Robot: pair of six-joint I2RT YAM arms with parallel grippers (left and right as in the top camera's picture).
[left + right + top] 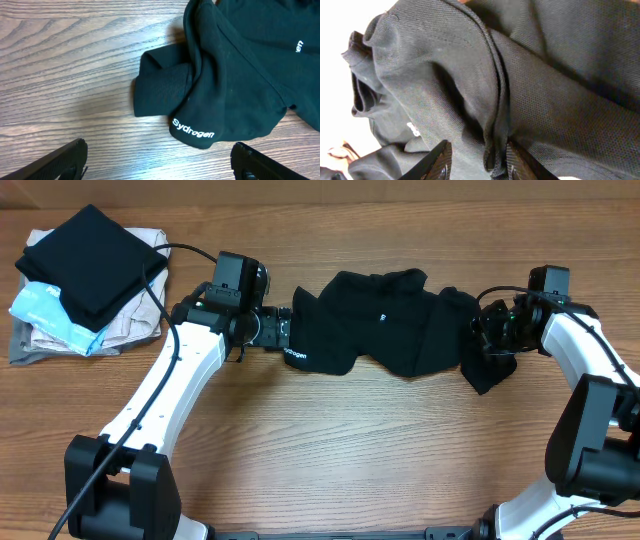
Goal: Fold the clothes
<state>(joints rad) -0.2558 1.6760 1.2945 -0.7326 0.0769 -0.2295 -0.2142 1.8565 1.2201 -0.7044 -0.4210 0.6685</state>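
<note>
The black shirt [385, 325] lies crumpled in a long band across the far middle of the table [330, 450], stretched between the two arms rather than spread flat. Its left end is a bunched sleeve whose hem carries white lettering [193, 129]. That sleeve rests on the wood just ahead of the left end effector [160, 162], whose two fingers [62, 161] stand wide apart and empty, with only bare table between them. In the overhead view the left end effector [277, 330] sits right at the edge of the cloth, and contact cannot be made out. At the other end the right end effector [480, 161] is part open around the shirt: a folded seam of the knit fabric runs down between its fingers [439, 159] and is not yet pinched there. From above, the right end effector [492, 330] is half buried in the dark cloth, and a flap of the shirt trails below it toward the near side. Well apart, at the far left corner, sits a stack of folded garments [60, 310] — a black one on top of light blue, beige and grey pieces.
</note>
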